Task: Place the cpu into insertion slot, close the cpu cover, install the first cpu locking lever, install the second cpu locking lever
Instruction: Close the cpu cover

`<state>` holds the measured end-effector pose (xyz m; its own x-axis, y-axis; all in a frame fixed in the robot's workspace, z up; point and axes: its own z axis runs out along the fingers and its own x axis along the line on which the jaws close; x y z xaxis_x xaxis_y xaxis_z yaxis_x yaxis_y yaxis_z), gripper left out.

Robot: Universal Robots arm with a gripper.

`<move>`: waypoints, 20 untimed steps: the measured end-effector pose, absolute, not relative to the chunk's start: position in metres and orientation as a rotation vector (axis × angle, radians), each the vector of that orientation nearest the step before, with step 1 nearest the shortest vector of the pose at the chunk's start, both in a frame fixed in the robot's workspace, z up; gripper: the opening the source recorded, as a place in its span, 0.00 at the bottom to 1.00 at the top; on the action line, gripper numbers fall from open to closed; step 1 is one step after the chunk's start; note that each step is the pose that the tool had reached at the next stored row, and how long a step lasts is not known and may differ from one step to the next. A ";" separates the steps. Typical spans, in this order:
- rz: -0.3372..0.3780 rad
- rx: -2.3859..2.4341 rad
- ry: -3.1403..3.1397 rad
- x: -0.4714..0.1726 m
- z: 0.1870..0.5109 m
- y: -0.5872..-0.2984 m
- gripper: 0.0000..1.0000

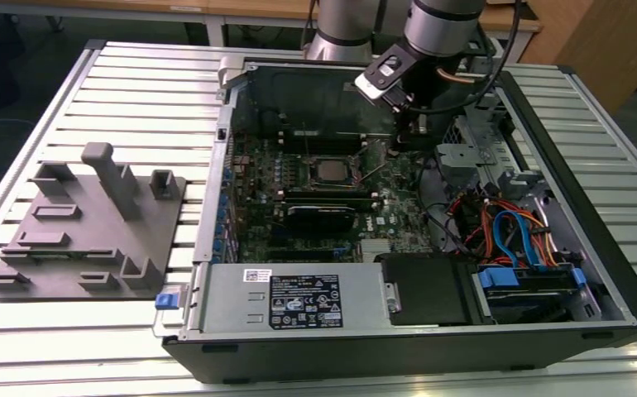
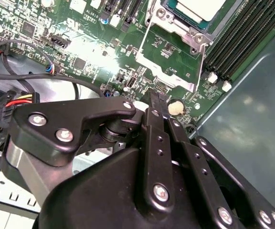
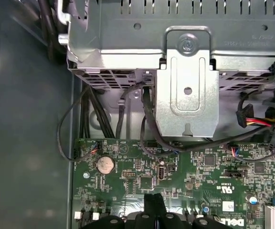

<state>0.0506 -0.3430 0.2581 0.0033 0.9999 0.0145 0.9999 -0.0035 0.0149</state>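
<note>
The cpu (image 1: 328, 169), a square chip with a dull silver top, lies in the insertion slot (image 1: 305, 171) on the green board inside the open computer case. In the second wrist view the cpu (image 2: 197, 8) sits in the socket while the cpu cover (image 2: 166, 73), a thin silvery frame, is swung out open beside it, with board showing through its window. My gripper (image 1: 409, 136) hangs low over the board to the exterior view's right of the socket. Its black fingers (image 2: 152, 124) meet at the tips, shut on nothing, just off the open cover's edge. The gripper (image 3: 154, 204) also shows in the first wrist view.
Long black memory slots (image 2: 242, 38) run beside the socket. A metal drive cage (image 3: 187, 86), loose cables (image 3: 149, 129) and a coin battery (image 3: 104, 165) lie near the gripper. A grey fixture plate (image 1: 87, 231) stands outside the case at the exterior view's left.
</note>
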 end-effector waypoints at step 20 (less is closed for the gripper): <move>0.032 2.225 2.218 0.043 0.246 -0.341 0.10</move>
